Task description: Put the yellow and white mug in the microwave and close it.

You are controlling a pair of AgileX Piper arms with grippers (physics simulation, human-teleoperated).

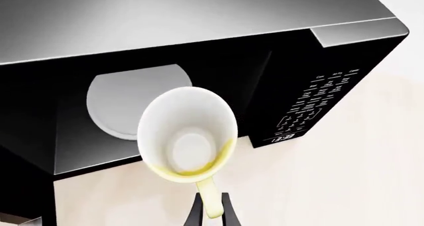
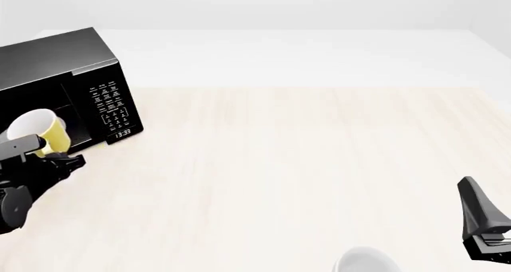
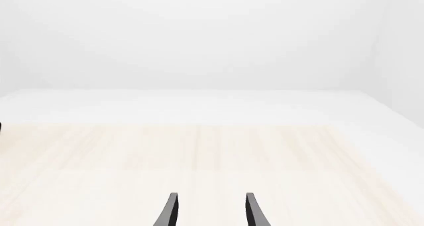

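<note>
The yellow and white mug (image 1: 187,134) hangs in front of the open cavity of the black microwave (image 1: 198,22), its white inside facing the left wrist camera. My left gripper (image 1: 212,210) is shut on the mug's yellow handle. The white turntable plate (image 1: 119,99) shows inside the cavity, behind the mug. In the front view the mug (image 2: 38,130) is at the microwave (image 2: 56,60) opening at far left, held above the table by the left gripper (image 2: 57,156). My right gripper (image 2: 481,219) stays near the table's front right, open (image 3: 210,213) and holding nothing.
The keypad and clock display (image 2: 112,107) face the table's middle. A plain white rounded object (image 2: 365,262) pokes in at the front edge, left of the right gripper. Light wooden tabletop (image 2: 303,164) spreads between the two arms.
</note>
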